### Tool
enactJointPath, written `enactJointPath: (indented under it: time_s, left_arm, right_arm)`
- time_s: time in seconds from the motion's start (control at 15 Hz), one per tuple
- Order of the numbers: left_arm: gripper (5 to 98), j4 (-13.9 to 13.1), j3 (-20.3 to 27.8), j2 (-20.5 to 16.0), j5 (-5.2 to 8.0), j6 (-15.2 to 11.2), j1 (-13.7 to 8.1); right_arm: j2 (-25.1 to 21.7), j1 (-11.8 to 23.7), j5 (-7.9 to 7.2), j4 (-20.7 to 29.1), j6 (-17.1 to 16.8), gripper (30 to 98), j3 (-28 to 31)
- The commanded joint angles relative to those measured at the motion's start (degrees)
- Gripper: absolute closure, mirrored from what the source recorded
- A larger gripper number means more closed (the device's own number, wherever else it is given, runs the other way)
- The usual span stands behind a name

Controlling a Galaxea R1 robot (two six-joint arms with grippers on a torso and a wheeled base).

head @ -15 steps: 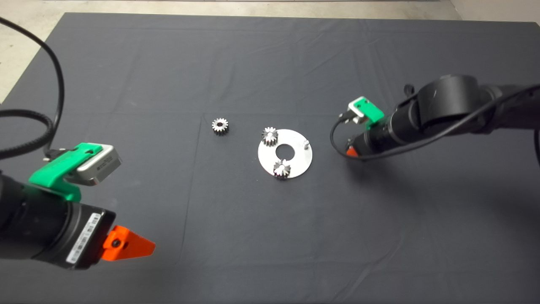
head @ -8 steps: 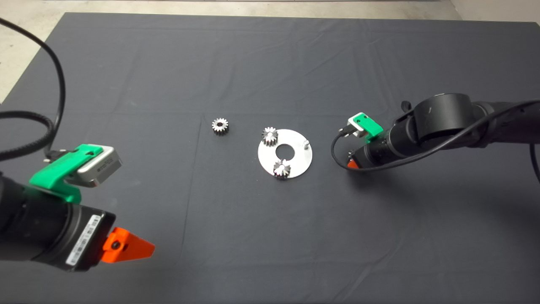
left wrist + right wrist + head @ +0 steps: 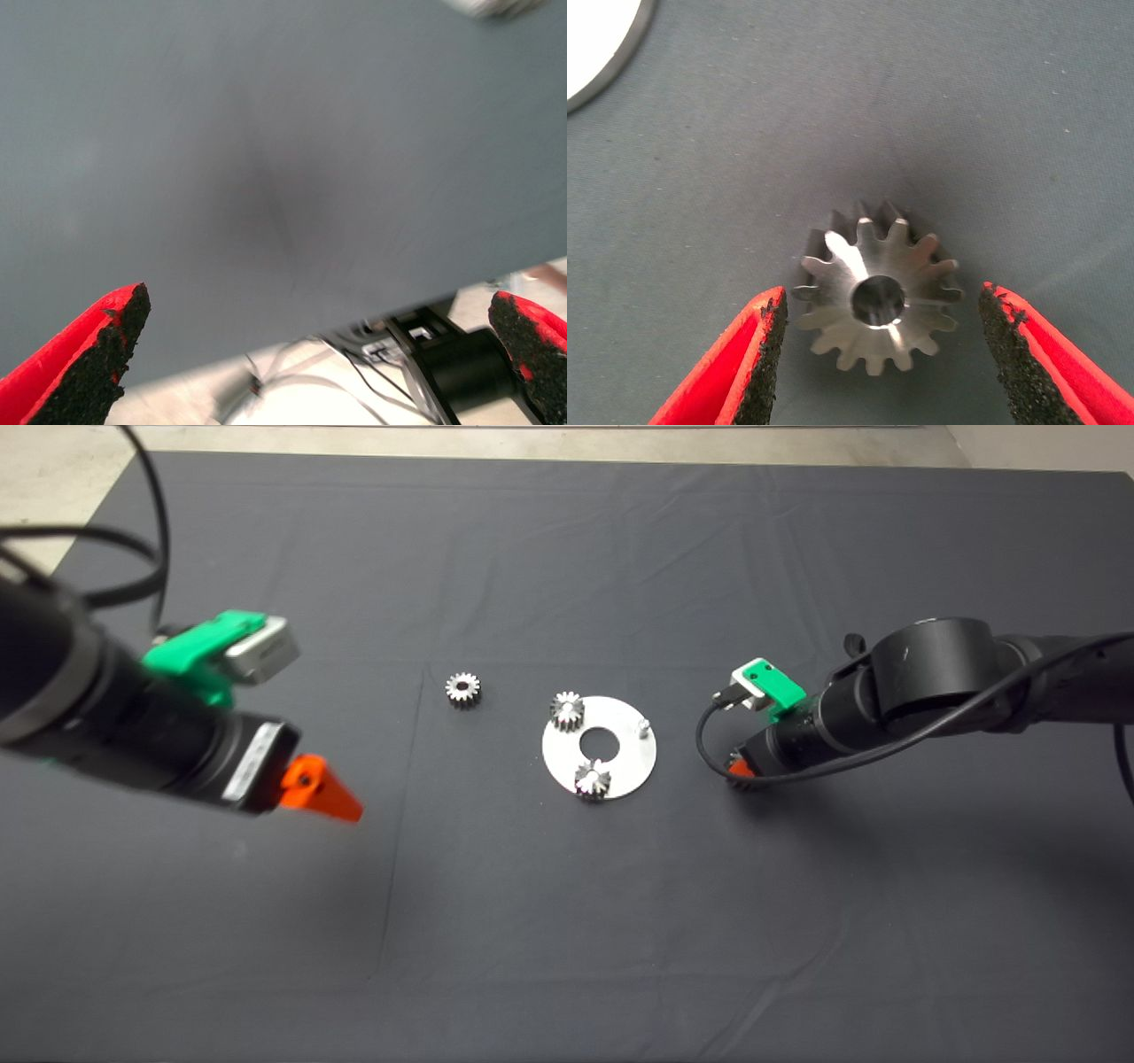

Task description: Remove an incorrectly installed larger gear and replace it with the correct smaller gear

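Between my right end effector's [image 3: 877, 354] spread fingers lies the larger gear [image 3: 877, 297], flat on the bench [image 3: 921, 106]. It looks hard, heavy and slippery; I'd pinch its toothed rim. My left end effector [image 3: 310, 354] hangs open.

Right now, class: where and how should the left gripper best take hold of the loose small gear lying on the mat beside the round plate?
Grip the small gear across its toothed rim, on two opposite sides, coming straight down from above. It lies flat on the mat, hole upward, apart from the plate, so its sides are free. The left gripper is open.
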Motion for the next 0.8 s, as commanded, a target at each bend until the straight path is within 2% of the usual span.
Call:
enactJointPath:
  time_s: [0.0,0.13,0.2,0.27,0.33,0.4,0.53,0.6,0.67,0.73]
  left_arm:
    - [5.4,8.65,-16.01,9.99,3.34,3.13,0.05]
    - [5.4,9.65,-20.89,13.6,3.34,5.89,1.12]
    - [5.4,9.74,-22.22,15.09,3.42,6.41,1.21]
    - [5.4,9.74,-22.68,15.47,3.43,6.42,1.3]
    - [5.4,9.74,-22.68,15.47,3.43,6.27,1.3]
    - [5.4,9.74,-22.5,15.47,3.43,5.99,1.39]
    - [5.4,10.36,-22.43,15.31,3.3,5.83,3.63]
    - [5.4,12.08,-22.07,15.03,3.07,4.61,4.97]
    - [5.4,13.66,-21.8,15.2,3.07,2.52,5.93]
    - [5.4,15.47,-21.54,15.77,3.12,1.12,6.87]
  right_arm:
    - [-0.03,1.31,-0.1,0.01,0.29,71.1,0.1]
    - [-0.64,2.01,-0.38,0.44,0.21,67.4,0.38]
    - [-1.55,4.35,-0.98,0.76,0.28,65.8,0.45]
    - [-2.63,6.61,-1.34,3.22,0.29,65.8,0.97]
    - [-4.92,9.26,-1.44,11.06,0.29,62.6,2.49]
    - [-7.2,13.75,-1.44,17.84,0.36,60.8,3.68]
    - [-10.96,20.69,-1.44,30.45,0.81,59.8,7.48]
    - [-11.88,22.47,-1.44,38.09,0.73,58.0,8.53]
    - [-12.06,23.27,-1.17,43.31,0.98,56.5,10.25]
    - [-13.22,24.07,-1.21,46.78,2.75,56.5,14.94]
